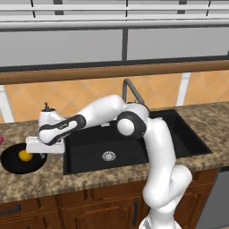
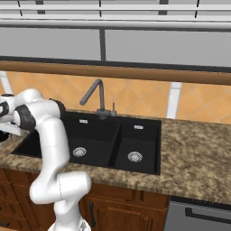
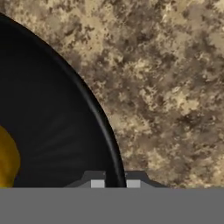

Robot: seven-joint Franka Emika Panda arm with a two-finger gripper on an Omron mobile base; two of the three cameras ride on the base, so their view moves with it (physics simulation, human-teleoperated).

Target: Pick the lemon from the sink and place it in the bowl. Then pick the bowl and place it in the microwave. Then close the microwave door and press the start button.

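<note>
The glossy black bowl (image 1: 10, 163) sits on the granite counter left of the black double sink (image 1: 89, 144). The yellow lemon (image 1: 25, 156) lies inside it. My gripper (image 1: 41, 154) hangs at the bowl's right rim, arm stretched left over the sink. In the hand view the bowl (image 3: 52, 127) takes up the left side, with the lemon (image 3: 7, 162) at the left edge. The gripper (image 3: 115, 183) straddles the rim, one tip inside and one outside, shut on it. The sink (image 2: 113, 135) basins hold nothing. The microwave and its door are out of view.
A grey arched faucet (image 1: 132, 90) stands behind the sink, seen too as the faucet (image 2: 95, 93). A small white bottle (image 1: 46, 112) stands behind my hand. Granite counter (image 3: 166, 87) spreads right of the bowl. A grey appliance front (image 2: 198, 215) sits below the counter at right.
</note>
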